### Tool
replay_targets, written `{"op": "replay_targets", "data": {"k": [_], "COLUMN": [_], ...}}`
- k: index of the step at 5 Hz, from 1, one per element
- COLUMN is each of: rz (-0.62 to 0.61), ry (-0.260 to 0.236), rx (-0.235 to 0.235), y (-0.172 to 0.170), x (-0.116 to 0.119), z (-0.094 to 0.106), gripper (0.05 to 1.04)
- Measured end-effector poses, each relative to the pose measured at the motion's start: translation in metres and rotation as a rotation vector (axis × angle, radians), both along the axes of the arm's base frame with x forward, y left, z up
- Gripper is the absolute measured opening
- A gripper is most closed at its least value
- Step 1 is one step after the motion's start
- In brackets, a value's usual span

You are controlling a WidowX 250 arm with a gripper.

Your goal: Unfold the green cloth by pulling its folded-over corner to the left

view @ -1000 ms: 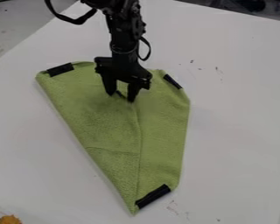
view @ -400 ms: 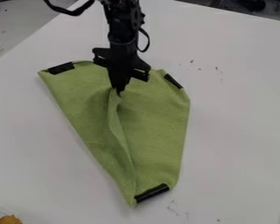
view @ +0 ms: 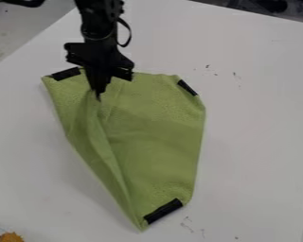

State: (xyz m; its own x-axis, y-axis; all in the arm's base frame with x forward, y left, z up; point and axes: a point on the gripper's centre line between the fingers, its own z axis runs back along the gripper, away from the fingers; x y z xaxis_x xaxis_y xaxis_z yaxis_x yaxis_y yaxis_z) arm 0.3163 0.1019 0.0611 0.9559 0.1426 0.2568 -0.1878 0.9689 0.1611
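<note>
Green cloth (view: 157, 137) partly spread, seemingly; its raised fold (view: 94, 125) is held in closed pincer (view: 98, 97) nr. upper-left black strip (view: 66, 73); release & flattening not yet done.

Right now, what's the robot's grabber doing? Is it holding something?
Gripper: closed, pinching a raised fold of the green cloth.
</note>
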Motion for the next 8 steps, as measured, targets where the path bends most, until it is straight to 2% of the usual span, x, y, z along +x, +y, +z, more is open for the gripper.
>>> {"op": "replay_targets", "data": {"k": [1, 3, 4, 5, 6, 7, 8], "rz": [0.081, 0.179, 0.185, 0.175, 0.163, 0.146, 0.155], "ry": [-0.017, -0.049, -0.088, -0.097, -0.056, -0.023, 0.032], "rx": [-0.013, -0.089, -0.093, -0.067, -0.044, -0.011, 0.012], "y": [0.021, 0.03, 0.032, 0.038, 0.044, 0.056, 0.075], "x": [-0.041, -0.102, -0.112, -0.119, -0.131, -0.139, -0.155], "z": [-0.004, -0.043, -0.051, -0.049, -0.042, -0.027, -0.021], "gripper": [0.054, 0.054, 0.054, 0.074, 0.219, 0.471, 0.777]}}
